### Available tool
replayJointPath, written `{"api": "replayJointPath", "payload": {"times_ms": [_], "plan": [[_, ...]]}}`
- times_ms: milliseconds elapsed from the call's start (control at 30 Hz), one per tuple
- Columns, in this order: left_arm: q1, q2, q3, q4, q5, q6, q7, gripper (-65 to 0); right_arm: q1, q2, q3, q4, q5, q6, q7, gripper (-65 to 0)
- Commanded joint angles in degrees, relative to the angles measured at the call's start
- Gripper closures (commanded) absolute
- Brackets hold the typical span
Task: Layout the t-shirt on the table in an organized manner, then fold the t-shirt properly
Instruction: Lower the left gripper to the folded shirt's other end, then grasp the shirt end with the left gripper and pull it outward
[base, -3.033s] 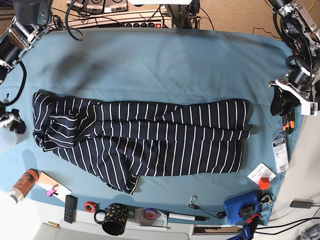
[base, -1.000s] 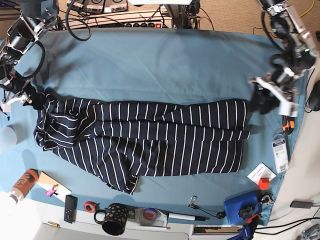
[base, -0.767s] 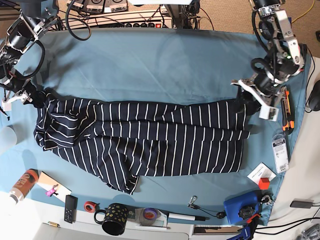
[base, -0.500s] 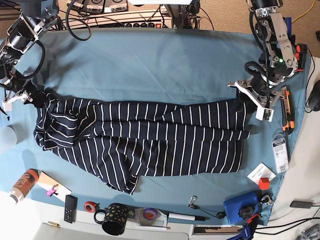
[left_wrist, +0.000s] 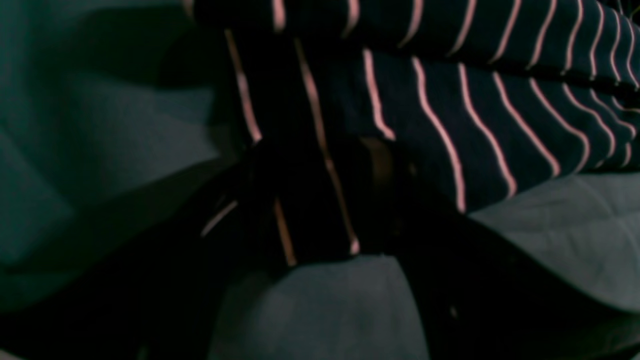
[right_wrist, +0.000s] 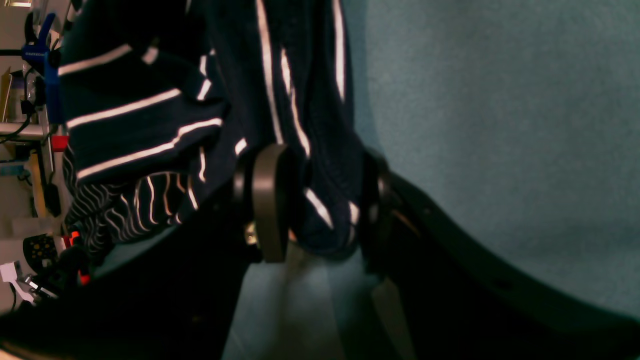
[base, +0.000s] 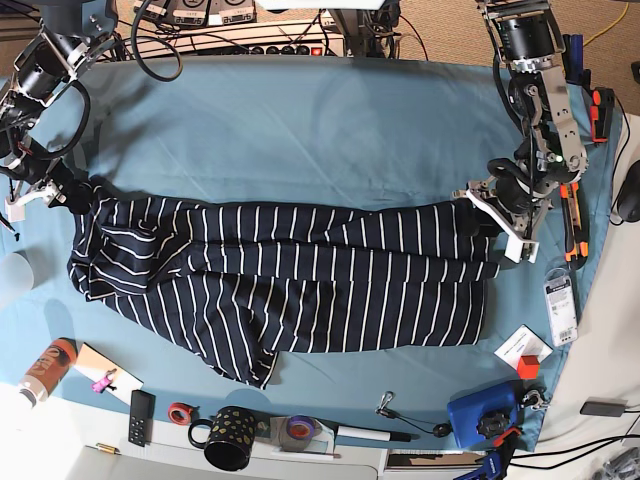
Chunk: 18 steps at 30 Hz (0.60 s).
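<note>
Both grippers are pinching opposite far corners of the t-shirt (base: 290, 280), which is lying bunched across the middle of the table (base: 300, 120) (right gripper (right_wrist: 320, 210), left gripper (left_wrist: 320, 200)), probably to stretch it flat before any folding.

The t-shirt (base: 290, 275) lies across the table (base: 300, 120), a mug (base: 230, 438) before it.

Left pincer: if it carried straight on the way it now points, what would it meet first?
The t-shirt. The left pincer already has striped fabric between its fingers, so it meets cloth at once; the table lies under it, though depth is unclear.
</note>
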Motion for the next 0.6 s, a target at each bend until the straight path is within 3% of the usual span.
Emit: {"api": "replayJointPath", "payload": {"times_ms": [0,133,200,300,367,567], "plan": [[-0.1,-0.3,0.0,-0.7,-0.7,0.2,2.4,-26.3,0.9,1.6,0.1,0.7,1.7,0.5,0.4,-21.9],[0.0,-0.3,0.0,-3.4,-6.3,-0.9,4.5,-26.2,0.9,1.6,0.1,0.7,2.1,0.5,-1.5,-21.8],[0.0,-0.3,0.1,-4.6,-7.6,-0.9,6.0,-23.9,0.9,1.6,0.1,0.7,2.0,0.5,-2.3,-16.8],[0.1,-0.3,0.1,-5.8,-8.1,-0.9,7.0,-10.7,0.9,1.6,0.1,0.7,2.0,0.5,-2.3,-1.4],[0.0,-0.3,0.0,-5.7,-8.1,-0.9,7.0,0.0,0.9,1.8,0.1,0.7,2.0,0.5,-2.3,0.0],[-0.3,-0.9,-0.1,-4.9,-8.0,0.0,7.0,0.0,1.0,5.0,0.1,0.8,1.8,0.5,2.1,0.0]]}}
